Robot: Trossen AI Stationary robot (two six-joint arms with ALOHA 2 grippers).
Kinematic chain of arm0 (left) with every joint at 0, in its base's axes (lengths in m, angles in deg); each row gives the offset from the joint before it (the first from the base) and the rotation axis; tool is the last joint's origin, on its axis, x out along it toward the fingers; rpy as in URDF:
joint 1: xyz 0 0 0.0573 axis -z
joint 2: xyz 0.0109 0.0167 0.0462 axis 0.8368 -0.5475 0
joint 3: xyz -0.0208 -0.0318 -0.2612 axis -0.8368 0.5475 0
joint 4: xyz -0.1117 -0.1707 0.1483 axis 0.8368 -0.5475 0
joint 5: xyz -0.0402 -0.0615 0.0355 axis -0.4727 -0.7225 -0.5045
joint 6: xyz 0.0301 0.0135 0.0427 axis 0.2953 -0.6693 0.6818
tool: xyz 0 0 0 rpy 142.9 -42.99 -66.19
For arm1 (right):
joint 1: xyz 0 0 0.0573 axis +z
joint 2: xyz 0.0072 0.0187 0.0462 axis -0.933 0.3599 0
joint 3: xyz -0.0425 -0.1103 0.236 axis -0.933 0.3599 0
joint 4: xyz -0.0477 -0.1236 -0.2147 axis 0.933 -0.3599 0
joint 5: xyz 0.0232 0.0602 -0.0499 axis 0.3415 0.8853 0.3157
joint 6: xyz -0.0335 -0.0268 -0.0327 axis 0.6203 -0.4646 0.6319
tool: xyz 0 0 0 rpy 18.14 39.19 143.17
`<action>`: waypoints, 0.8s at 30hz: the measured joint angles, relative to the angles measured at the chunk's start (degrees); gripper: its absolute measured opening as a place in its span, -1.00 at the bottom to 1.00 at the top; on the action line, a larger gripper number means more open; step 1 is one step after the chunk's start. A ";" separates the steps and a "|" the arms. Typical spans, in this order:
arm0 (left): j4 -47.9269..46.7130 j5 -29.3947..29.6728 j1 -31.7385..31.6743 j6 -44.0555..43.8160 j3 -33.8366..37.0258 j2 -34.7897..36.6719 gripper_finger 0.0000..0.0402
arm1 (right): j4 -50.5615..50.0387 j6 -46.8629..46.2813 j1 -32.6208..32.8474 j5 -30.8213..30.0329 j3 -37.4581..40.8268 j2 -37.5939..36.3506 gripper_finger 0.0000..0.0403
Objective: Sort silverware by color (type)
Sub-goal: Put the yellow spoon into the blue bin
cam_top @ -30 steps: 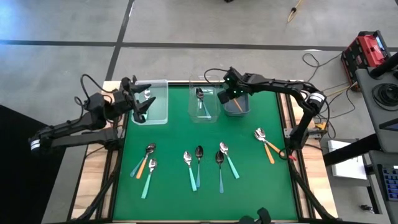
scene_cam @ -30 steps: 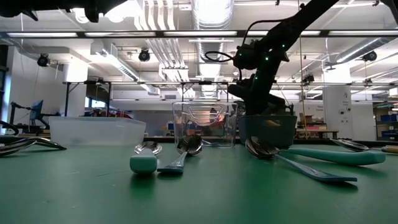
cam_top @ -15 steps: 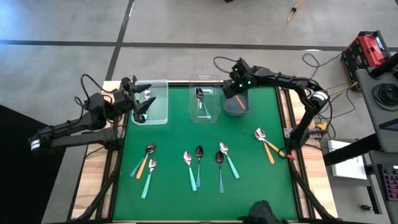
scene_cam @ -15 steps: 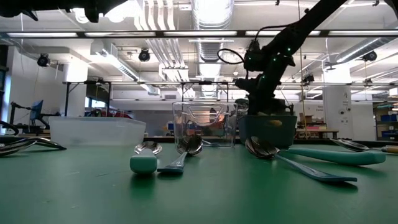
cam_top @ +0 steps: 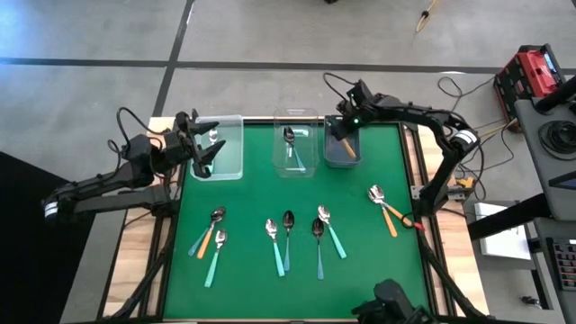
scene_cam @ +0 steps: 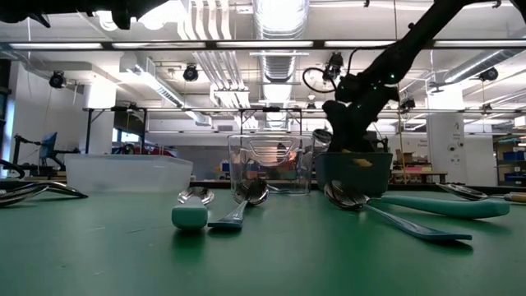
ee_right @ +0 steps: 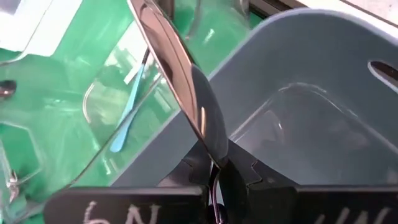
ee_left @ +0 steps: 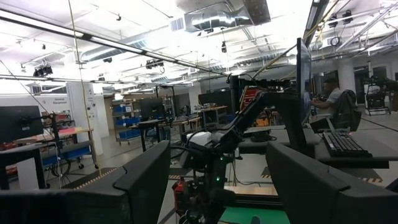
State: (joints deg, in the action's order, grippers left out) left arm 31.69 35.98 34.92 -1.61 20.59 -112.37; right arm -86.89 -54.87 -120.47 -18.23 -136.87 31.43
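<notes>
Nine spoons point(cam_top: 287, 236) on green mat point(cam_top: 360, 270)

Grey concrete floor point(cam_top: 270, 36) crossed by dark seams surrounds the green tabletop point(cam_top: 360, 261). Beyond it, white ceiling ducts point(scene_cam: 279, 20), strip lights point(ee_left: 56, 25), blue-binned shelves point(ee_left: 127, 115) and a desk with keyboard point(ee_left: 339, 143).

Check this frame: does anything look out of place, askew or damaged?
Nothing damaged or spilled. Only untidiness: on the table's left, an orange-handled spoon overlaps a teal-handled spoon, bowls stacked together.
</notes>
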 joint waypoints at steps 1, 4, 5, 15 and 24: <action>0.00 0.00 0.00 0.00 0.00 -0.02 0.23 | 0.90 -0.76 -0.03 0.01 0.84 0.00 -0.96; -0.15 0.00 0.00 0.01 0.00 -0.07 0.23 | 2.44 -2.91 -0.25 -0.03 3.00 0.00 -0.96; -0.16 0.00 0.00 0.07 0.00 -0.07 0.23 | 2.84 -3.82 -0.33 -0.18 3.57 0.00 -0.96; -0.11 0.00 0.00 0.39 0.00 -0.07 0.23 | 4.62 -6.21 -0.33 -6.26 6.07 0.00 -0.96; 0.08 0.00 0.00 0.39 0.00 -0.07 0.23 | 6.93 -7.07 0.14 -6.27 6.07 0.00 -0.96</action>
State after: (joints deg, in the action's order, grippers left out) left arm 31.78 35.98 34.92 -1.22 20.59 -112.44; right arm -79.96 -61.94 -120.33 -24.49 -130.80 31.43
